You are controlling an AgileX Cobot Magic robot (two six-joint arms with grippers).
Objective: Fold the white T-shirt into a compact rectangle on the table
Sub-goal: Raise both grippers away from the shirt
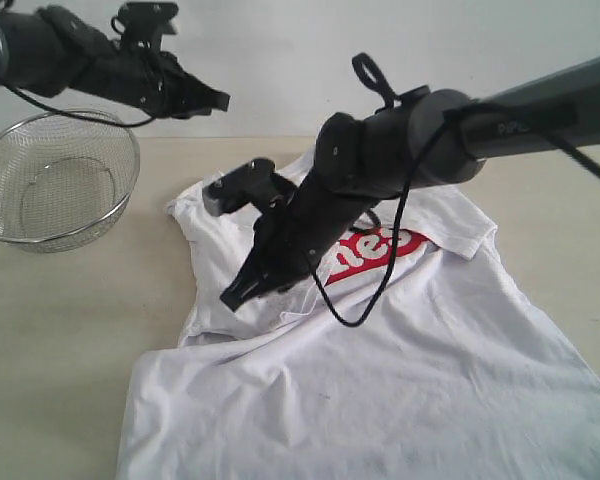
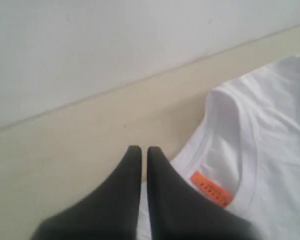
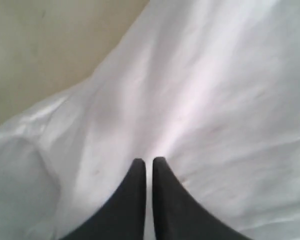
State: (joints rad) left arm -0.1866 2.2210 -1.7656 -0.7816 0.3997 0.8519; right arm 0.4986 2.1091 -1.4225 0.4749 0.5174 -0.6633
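The white T-shirt (image 1: 400, 370) lies spread on the beige table (image 1: 60, 330), rumpled along its left side, with part of the red lettering (image 1: 375, 250) showing under my right arm. My right gripper (image 1: 232, 296) reaches across the middle to the shirt's left part. Its fingers are shut and sit low over the cloth (image 3: 200, 90), and no fabric shows between them. My left gripper (image 1: 220, 100) hangs high at the back left, shut and empty. In the left wrist view the ribbed collar and its orange tag (image 2: 211, 188) lie just beside the left gripper (image 2: 141, 149).
A round wire-mesh basket (image 1: 55, 180) stands empty at the back left of the table. A pale wall (image 1: 280, 50) rises behind the table's far edge. A black cable loops down from my right arm over the shirt.
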